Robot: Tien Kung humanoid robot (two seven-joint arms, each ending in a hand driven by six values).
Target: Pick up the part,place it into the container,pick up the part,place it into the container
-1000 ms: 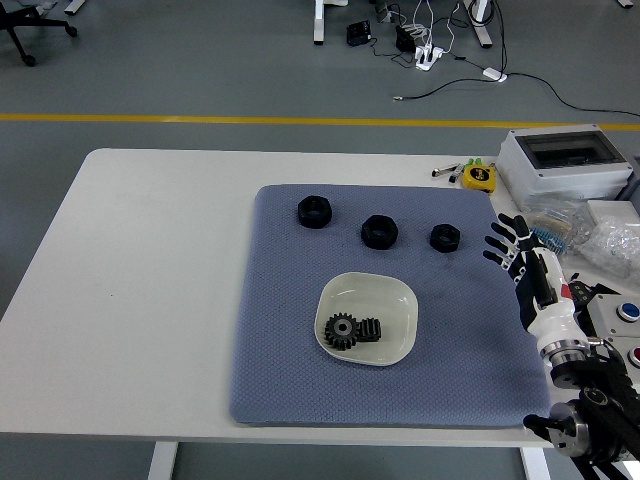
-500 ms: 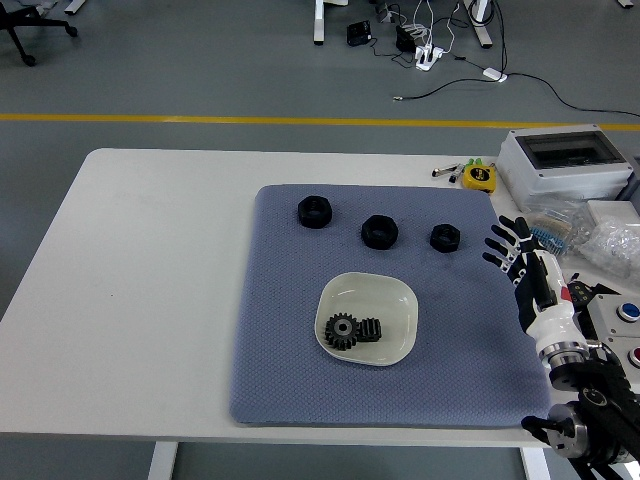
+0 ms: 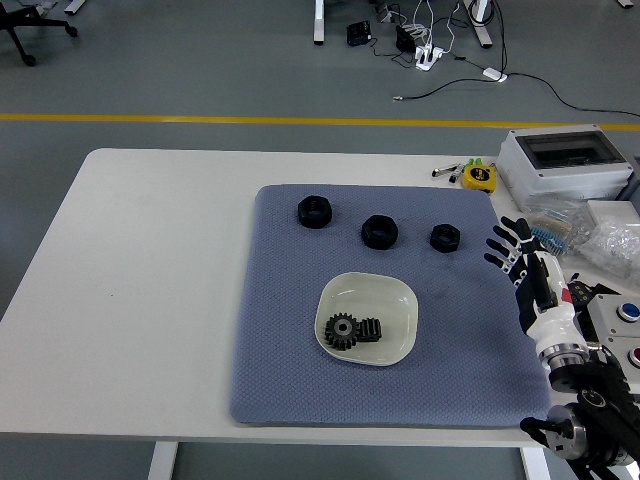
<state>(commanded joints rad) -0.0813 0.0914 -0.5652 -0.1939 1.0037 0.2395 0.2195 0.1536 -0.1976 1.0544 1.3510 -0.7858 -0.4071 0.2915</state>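
Parts: 3 blk hex nuts (image 3: 379, 231) in row nr mat (image 3: 280, 380) far edge; look rigid, weighty; grip across flats. Gear (image 3: 352, 331) already in bowl (image 3: 395, 295). Right hand (image 3: 520, 262) at mat's right edge, fingers spread, empty.

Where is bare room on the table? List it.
Free: the white table left of the blue mat, and the mat's front strip below the dish. Crowded: the mat's far row of three black nuts and the right edge by the right hand.

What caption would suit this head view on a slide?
Right hand open beside blue mat; gear in white dish, three black nuts waiting.
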